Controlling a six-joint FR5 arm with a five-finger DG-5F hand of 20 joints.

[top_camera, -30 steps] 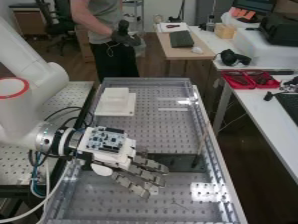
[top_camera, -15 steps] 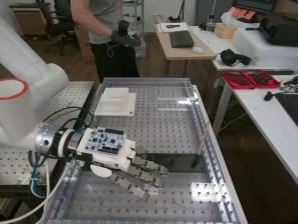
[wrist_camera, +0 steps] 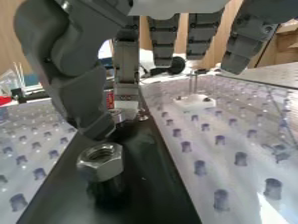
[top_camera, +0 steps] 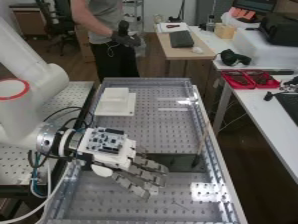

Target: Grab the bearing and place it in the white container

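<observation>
In the high view the hand [top_camera: 143,172] is over the middle of the bench, its fingers extended and open. The wrist view has the hand [wrist_camera: 83,95] with its thumb and fingers hanging apart. A shiny metal piece with a hexagonal outline and round opening, seemingly the bearing [wrist_camera: 100,162], stands on a black strip. One dark digit's tip is just above it; whether they touch I cannot tell. The white container [top_camera: 123,109] lies on the perforated plate, toward the bench's far left, well away from the hand.
A black strip [top_camera: 183,162] crosses the perforated bench, with a thin upright rod [top_camera: 201,147] near its right end. Clear raised walls [top_camera: 209,145] edge the bench. A small white block [wrist_camera: 194,101] with thin pins stands on the plate.
</observation>
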